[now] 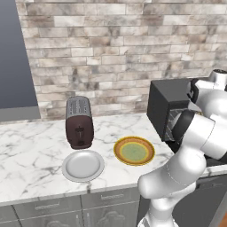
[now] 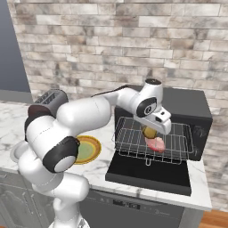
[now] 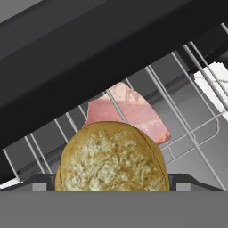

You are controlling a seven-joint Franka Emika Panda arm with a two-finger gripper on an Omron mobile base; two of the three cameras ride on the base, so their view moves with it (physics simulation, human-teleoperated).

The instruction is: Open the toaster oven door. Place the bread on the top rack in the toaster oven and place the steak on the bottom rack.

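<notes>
With the toaster oven door (image 2: 149,174) lying open and the steak (image 2: 156,143) already on a wire rack, the claw (image 2: 151,132) hangs just above it, jaws spread wide around the bread (image 3: 111,158). Whether it grips or merely frames the roll is unclear; released here, the bread could roll off the wires onto the steak.
</notes>
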